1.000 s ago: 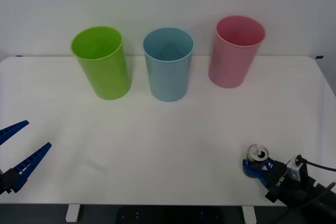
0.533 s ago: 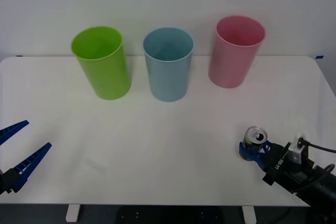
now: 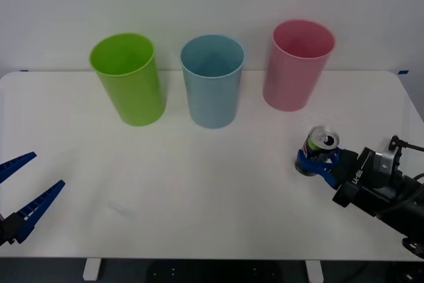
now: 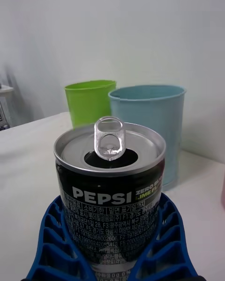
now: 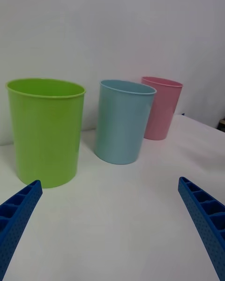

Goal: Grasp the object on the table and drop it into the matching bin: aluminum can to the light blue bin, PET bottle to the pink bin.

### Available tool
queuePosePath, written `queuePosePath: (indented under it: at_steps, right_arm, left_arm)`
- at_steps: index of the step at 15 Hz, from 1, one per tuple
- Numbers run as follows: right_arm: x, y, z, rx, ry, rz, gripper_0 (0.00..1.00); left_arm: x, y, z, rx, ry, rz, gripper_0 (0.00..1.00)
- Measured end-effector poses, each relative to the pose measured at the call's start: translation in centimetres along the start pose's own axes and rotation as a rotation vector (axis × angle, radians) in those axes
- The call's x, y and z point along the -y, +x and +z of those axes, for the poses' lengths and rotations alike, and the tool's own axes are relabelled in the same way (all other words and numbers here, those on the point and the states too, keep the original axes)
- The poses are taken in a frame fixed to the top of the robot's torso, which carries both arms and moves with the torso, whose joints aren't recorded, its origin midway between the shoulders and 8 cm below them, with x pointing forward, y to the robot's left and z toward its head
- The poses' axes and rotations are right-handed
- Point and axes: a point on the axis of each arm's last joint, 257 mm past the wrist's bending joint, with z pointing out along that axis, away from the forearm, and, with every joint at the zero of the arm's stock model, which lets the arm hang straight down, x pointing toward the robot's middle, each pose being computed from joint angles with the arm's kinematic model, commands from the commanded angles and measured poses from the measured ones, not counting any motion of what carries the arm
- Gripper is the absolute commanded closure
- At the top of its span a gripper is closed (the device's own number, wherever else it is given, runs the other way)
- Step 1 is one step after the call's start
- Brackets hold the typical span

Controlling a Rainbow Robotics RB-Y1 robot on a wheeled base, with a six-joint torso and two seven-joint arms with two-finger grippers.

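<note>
Gripping the small silver-grey aluminum can [image 3: 322, 151] upright, the right gripper [image 3: 317, 164] has its blue ribbed fingers [image 4: 56, 243] clenched around the can's lower body, well clear of the white table [image 3: 199, 183]. The pale blue plastic bin [image 3: 212, 81] lies ahead and leftward; left gripper [image 3: 23, 193] parked, fingers released

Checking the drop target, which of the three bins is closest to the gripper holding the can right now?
The pink bin, rightmost of the three, stands nearest the right gripper holding the aluminum can; the light blue bin and the lime green bin stand farther left.
</note>
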Motion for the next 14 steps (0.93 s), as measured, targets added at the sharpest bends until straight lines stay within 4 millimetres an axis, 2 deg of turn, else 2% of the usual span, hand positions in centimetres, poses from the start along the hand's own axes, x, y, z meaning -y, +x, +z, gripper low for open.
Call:
queuePosePath:
  at_steps: [6,14]
  right_arm:
    - [0.9,-5.8,3.7,0.060,-0.021,-0.018,1.00]
    - [1.4,-10.2,9.4,0.103,0.008,0.000,1.00]
  left_arm:
    - [0.0,0.0,0.0,0.000,0.000,0.000,0.00]
    - [0.0,0.0,0.0,0.000,0.000,0.000,0.00]
